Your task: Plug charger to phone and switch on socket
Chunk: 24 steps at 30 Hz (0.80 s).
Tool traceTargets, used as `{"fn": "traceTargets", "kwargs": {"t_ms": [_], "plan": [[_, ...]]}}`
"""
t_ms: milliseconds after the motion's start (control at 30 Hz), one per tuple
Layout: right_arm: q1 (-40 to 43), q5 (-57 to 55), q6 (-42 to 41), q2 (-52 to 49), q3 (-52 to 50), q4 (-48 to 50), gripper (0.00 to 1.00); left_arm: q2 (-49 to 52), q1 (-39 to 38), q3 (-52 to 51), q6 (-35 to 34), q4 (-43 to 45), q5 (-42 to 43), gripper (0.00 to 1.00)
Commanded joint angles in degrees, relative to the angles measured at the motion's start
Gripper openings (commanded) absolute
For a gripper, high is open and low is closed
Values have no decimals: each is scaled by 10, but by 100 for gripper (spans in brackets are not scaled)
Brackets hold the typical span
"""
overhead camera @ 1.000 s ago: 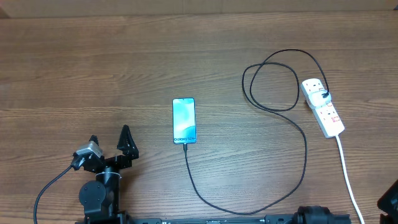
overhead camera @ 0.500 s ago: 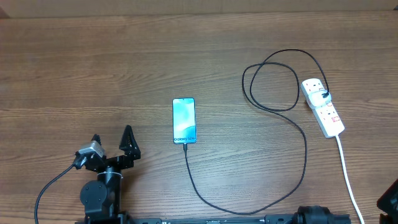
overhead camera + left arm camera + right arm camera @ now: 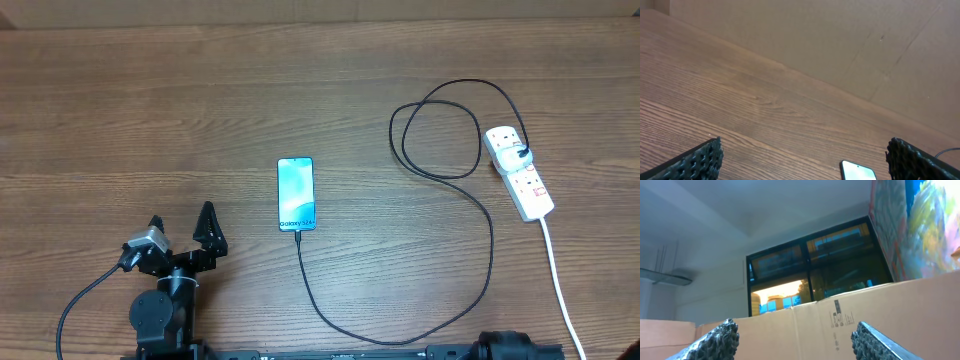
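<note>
The phone (image 3: pixel 296 194) lies flat mid-table with its screen lit; its top edge shows in the left wrist view (image 3: pixel 858 171). The black charger cable (image 3: pixel 487 250) runs from its connector tip (image 3: pixel 297 234), which touches the phone's lower edge, loops right and ends in a black plug (image 3: pixel 522 154) seated in the white power strip (image 3: pixel 519 175). My left gripper (image 3: pixel 180 225) is open and empty, left of and nearer than the phone; it also shows in the left wrist view (image 3: pixel 802 165). My right gripper (image 3: pixel 800 340) is open, empty, pointing up, and is outside the overhead view.
The power strip's white cord (image 3: pixel 560 285) runs down the right side to the front edge. A cable loop (image 3: pixel 440 140) lies left of the strip. A cardboard wall (image 3: pixel 840 40) borders the far side of the wooden table (image 3: pixel 150 120).
The dark part of the right arm at the overhead's lower right edge has mostly left the view. The left gripper shifted very slightly. Phone, cable and strip have not moved.
</note>
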<state>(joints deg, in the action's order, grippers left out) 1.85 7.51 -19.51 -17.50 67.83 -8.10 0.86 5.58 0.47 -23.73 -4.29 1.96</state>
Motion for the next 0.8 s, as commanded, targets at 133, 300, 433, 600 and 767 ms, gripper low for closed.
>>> {"fn": "traceTargets", "kwargs": {"t_ms": [133,300,433,600,767], "plan": [[-2,1,-2,13,1,2,78,-6,-3,-2,13,-2,-11,100],[-2,1,-2,13,1,2,78,-6,-3,-2,67,-2,-9,99],[-2,1,-2,13,1,1,78,-6,-4,-2,162,-2,-8,100],[-2,1,-2,13,1,1,78,-6,-4,-2,221,-1,-6,100],[-2,1,-2,13,1,2,80,-6,-4,-2,220,-1,-5,100]]}}
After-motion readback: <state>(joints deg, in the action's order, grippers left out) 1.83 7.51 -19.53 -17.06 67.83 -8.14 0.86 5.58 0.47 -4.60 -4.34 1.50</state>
